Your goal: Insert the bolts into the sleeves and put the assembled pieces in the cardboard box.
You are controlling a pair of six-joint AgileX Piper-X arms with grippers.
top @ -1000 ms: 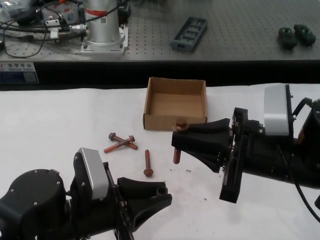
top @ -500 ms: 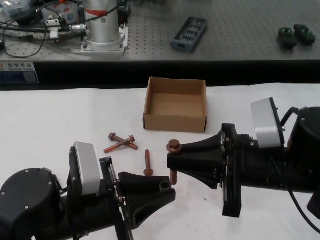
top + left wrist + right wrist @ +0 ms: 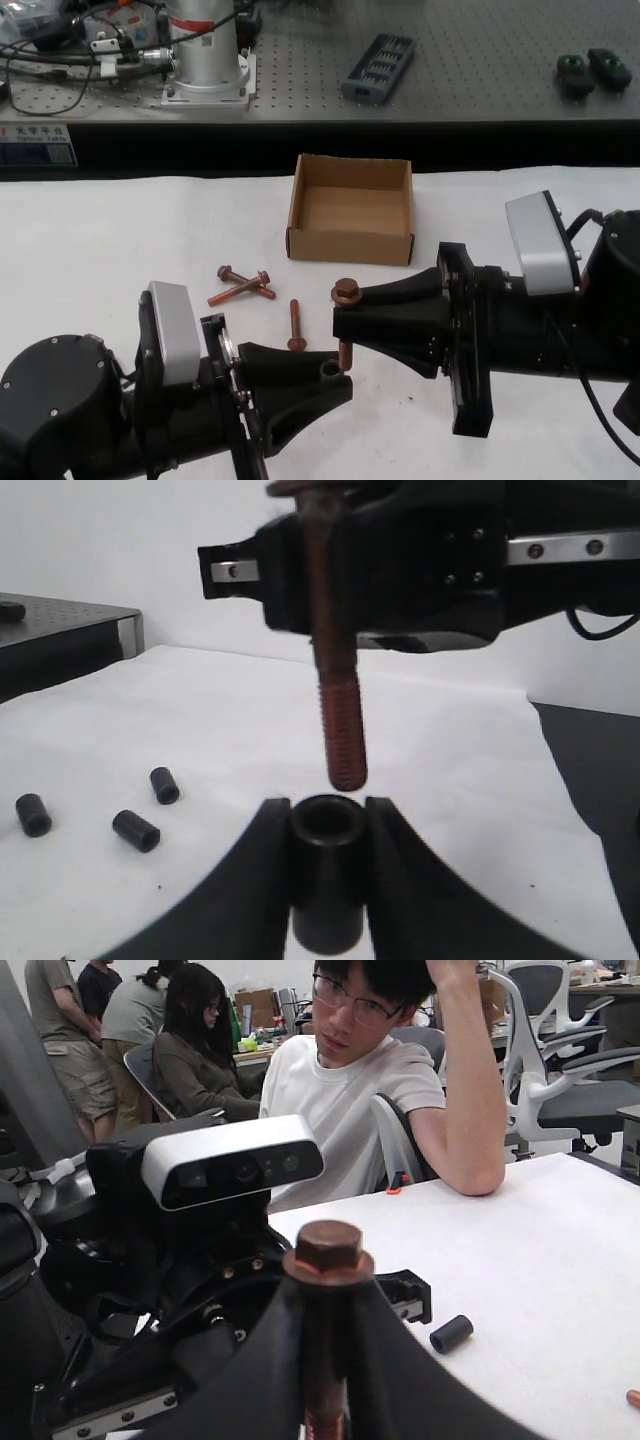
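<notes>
My left gripper (image 3: 328,375) (image 3: 327,825) is shut on a black sleeve (image 3: 326,880) (image 3: 328,372), held upright with its bore open at the top. My right gripper (image 3: 345,318) (image 3: 325,1310) is shut on a copper bolt (image 3: 333,670) (image 3: 325,1340) (image 3: 346,320), hex head up, threaded tip just above the sleeve's mouth and not inside it. Three more copper bolts (image 3: 245,285) lie on the white sheet left of the grippers. The cardboard box (image 3: 350,208) stands open behind them.
Three loose black sleeves (image 3: 136,830) lie on the sheet in the left wrist view; another black sleeve (image 3: 451,1333) lies near the left arm. A raised metal breadboard bench (image 3: 450,70) with fixtures runs along the back.
The right gripper carried the bolt down and toward the left gripper, bringing its tip over the sleeve. The left gripper shifted slightly forward with the sleeve.
</notes>
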